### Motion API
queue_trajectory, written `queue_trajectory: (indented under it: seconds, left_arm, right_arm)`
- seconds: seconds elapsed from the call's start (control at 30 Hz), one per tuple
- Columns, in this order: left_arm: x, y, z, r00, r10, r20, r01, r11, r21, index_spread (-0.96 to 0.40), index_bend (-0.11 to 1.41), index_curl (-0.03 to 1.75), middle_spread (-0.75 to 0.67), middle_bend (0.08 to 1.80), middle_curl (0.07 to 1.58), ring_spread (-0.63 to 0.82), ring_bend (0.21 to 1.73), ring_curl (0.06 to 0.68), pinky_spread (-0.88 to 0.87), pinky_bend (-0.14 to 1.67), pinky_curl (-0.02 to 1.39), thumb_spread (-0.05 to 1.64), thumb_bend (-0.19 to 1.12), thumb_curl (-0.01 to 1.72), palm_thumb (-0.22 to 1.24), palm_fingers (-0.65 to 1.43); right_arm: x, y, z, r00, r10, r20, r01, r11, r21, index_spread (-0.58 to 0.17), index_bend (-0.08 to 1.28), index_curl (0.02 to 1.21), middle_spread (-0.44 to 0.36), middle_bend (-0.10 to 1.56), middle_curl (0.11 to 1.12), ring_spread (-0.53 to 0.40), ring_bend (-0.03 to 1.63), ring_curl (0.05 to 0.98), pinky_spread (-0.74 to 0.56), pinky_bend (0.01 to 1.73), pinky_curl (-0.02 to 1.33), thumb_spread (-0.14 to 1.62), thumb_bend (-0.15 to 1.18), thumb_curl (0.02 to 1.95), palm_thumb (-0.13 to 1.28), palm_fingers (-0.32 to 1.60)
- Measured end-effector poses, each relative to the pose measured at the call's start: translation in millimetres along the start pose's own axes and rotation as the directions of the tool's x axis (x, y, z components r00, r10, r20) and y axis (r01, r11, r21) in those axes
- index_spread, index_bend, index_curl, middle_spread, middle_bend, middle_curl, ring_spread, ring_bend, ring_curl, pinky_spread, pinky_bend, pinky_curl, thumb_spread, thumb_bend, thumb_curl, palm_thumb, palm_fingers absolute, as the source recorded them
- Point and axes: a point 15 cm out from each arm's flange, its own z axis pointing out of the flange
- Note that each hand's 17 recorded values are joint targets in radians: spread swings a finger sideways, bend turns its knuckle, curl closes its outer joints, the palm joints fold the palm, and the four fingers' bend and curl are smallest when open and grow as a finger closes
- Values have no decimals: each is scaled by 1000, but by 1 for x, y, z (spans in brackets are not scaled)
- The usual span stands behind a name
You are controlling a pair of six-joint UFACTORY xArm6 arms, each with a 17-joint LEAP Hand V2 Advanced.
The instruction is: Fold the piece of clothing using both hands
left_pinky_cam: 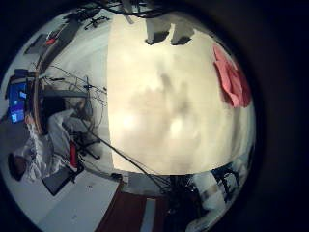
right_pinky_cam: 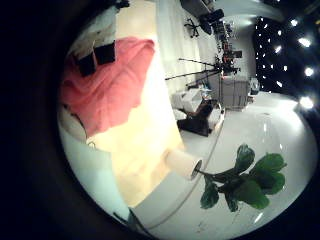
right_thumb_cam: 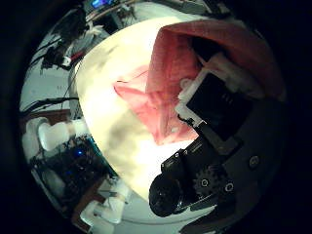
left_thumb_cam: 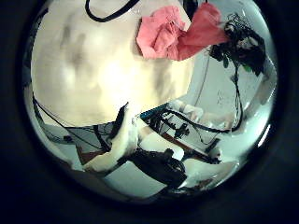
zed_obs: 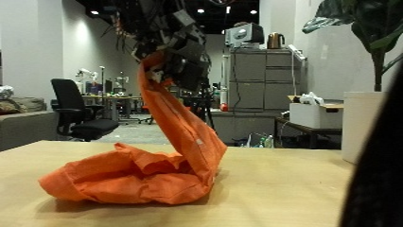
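Cloth (zed_obs: 151, 175), orange, lies in a soft heap on the light wooden table (zed_obs: 289, 189). One end of it is pulled up tall, like a tent pole. At the top of that strip is the right hand (zed_obs: 170, 47). That part is dark and crowded, so I think it is the right hand, but I am not fully sure from there. The right thumb side palm view helps: its fingers (right_thumb_cam: 219, 93) are bent down on the cloth (right_thumb_cam: 161, 83) and pinch it, and the cloth fills much of that view.

The left hand is high over the table and away from the cloth. From its palm the cloth (left_pinky_cam: 232, 77) looks small and sits close to one side edge of the table (left_pinky_cam: 154, 106). I cannot tell how the left hand's fingers are set.

Most of the table top is bare. There is a wide free space beside the heap, on the side toward the green plant (zed_obs: 365, 28) in its white pot (zed_obs: 372, 123). The heap's low edge rests flat on the wood, and the lifted strip leans a little.
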Motion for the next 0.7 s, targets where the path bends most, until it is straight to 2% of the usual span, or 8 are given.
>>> queue_trajectory:
  seconds: [0.03, 0.1, 0.23, 0.33, 0.4, 0.53, 0.63, 0.7]
  left_arm:
    - [0, 2, -1, 1000, -1, 0, 1, 1000, 4, 149, 153, 259, 475, 169, 206, 608, 375, 222, 567, 232, 324, 1199, -16, 302, 447, -64]
    - [2, 5, -2, 1000, -3, 1, 3, 1000, 6, 150, 153, 260, 475, 169, 208, 608, 372, 223, 567, 233, 324, 1200, -16, 303, 448, -66]
    - [0, 9, -2, 1000, 0, 2, 0, 1000, 7, 150, 155, 261, 475, 169, 208, 608, 371, 224, 567, 233, 324, 1201, -16, 303, 448, -65]
    - [3, 12, -8, 1000, 6, 6, -6, 1000, 25, 150, 154, 261, 475, 168, 209, 608, 370, 225, 567, 233, 323, 1205, -16, 304, 448, -65]
    - [10, 10, -5, 1000, 2, 4, -2, 1000, 12, 150, 154, 262, 475, 168, 209, 609, 370, 225, 567, 233, 323, 1205, -12, 307, 460, -65]
    - [12, 7, -1, 1000, 15, -1, -15, 1000, 2, 145, 156, 264, 475, 168, 209, 609, 368, 226, 567, 233, 323, 1204, -16, 310, 463, -64]
    - [16, 5, 0, 1000, 15, 4, -15, 1000, -4, 144, 156, 265, 475, 168, 209, 609, 367, 227, 567, 233, 323, 1204, -16, 311, 463, -64]
    - [19, 5, 0, 1000, 19, 6, -19, 1000, -7, 143, 156, 266, 475, 168, 209, 609, 367, 227, 567, 233, 323, 1204, -16, 312, 463, -64]
  right_arm:
    - [-8, -6, 6, 1000, -6, 15, 6, 1000, 6, -192, 1162, 694, -85, 1293, 656, -181, 1328, 632, -357, 1193, 590, 900, 10, 947, 1018, 1217]
    - [-25, -17, 26, 998, -1, 68, 1, 1000, 13, -205, 1152, 690, -95, 1278, 646, -187, 1325, 620, -388, 1170, 573, 928, -34, 926, 926, 1219]
    - [-51, -39, 52, 990, 10, 143, -17, 999, 49, -222, 1100, 679, -114, 1258, 631, -203, 1310, 596, -448, 1133, 544, 965, -29, 894, 877, 1205]
    - [-61, -39, 59, 975, 47, 217, -59, 997, 48, -260, 998, 659, -136, 1218, 606, -225, 1272, 566, -535, 1085, 507, 1013, -12, 854, 882, 1134]
    - [-63, -36, 65, 957, 83, 276, -98, 994, 41, -289, 923, 647, -151, 1177, 594, -244, 1247, 548, -580, 1057, 483, 1031, -13, 833, 885, 1065]
    - [-68, -30, 75, 938, 93, 333, -106, 994, 21, -340, 723, 629, -177, 1072, 574, -285, 1207, 540, -589, 1050, 476, 1061, -22, 792, 882, 762]
    - [-54, -15, 79, 934, 101, 342, -107, 994, -1, -345, 578, 604, -197, 910, 536, -279, 1154, 534, -428, 999, 483, 1066, -60, 732, 756, 247]
    - [-48, -11, 68, 934, 102, 342, -109, 994, 3, -326, 499, 574, -164, 827, 511, -251, 1099, 514, -326, 1030, 491, 1077, -58, 695, 703, 106]
